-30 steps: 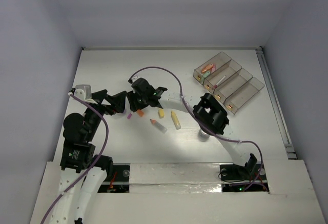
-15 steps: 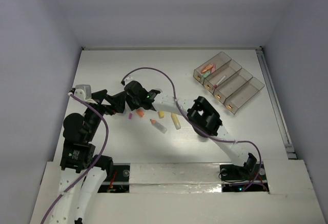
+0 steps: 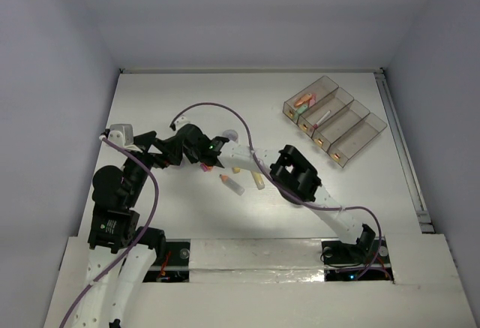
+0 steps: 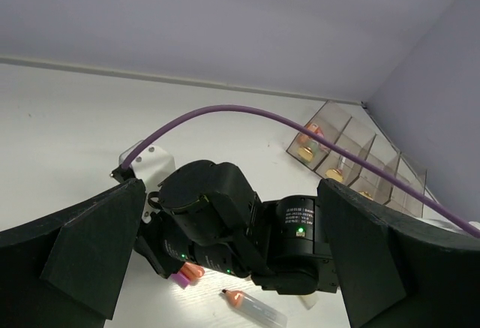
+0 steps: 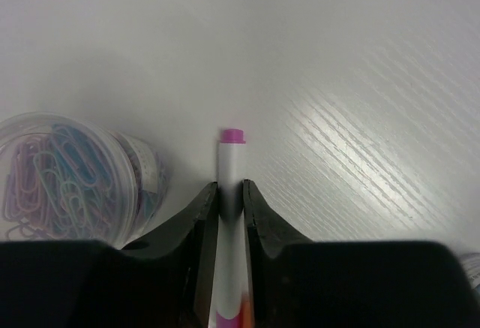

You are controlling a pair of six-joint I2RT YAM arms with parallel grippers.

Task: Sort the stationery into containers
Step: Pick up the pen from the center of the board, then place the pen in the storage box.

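My right gripper (image 3: 199, 160) reaches far left and is shut on a white marker with a purple cap (image 5: 231, 164), low at the table. Its pink end (image 3: 203, 168) also shows in the left wrist view (image 4: 180, 278), with an orange bit beside it. A clear round tin of paper clips (image 5: 67, 182) stands just left of the fingers (image 5: 199, 219). My left gripper (image 4: 231, 193) is wide open and empty, facing the right gripper's body. An orange-tipped pen with a clear cap (image 3: 232, 184), a yellow marker (image 3: 257, 179) and a yellow bit (image 3: 236, 169) lie nearby. The four joined smoky bins (image 3: 334, 121) hold several items.
The bins (image 4: 352, 163) stand at the back right near the wall. The right arm's elbow (image 3: 296, 174) and purple cable (image 3: 217, 106) cross the middle of the table. A round clear tin (image 3: 231, 133) sits behind the right gripper.
The right gripper has only shifted and turned a little, and its fingers now clamp the white, purple-capped marker. The left arm has not moved.
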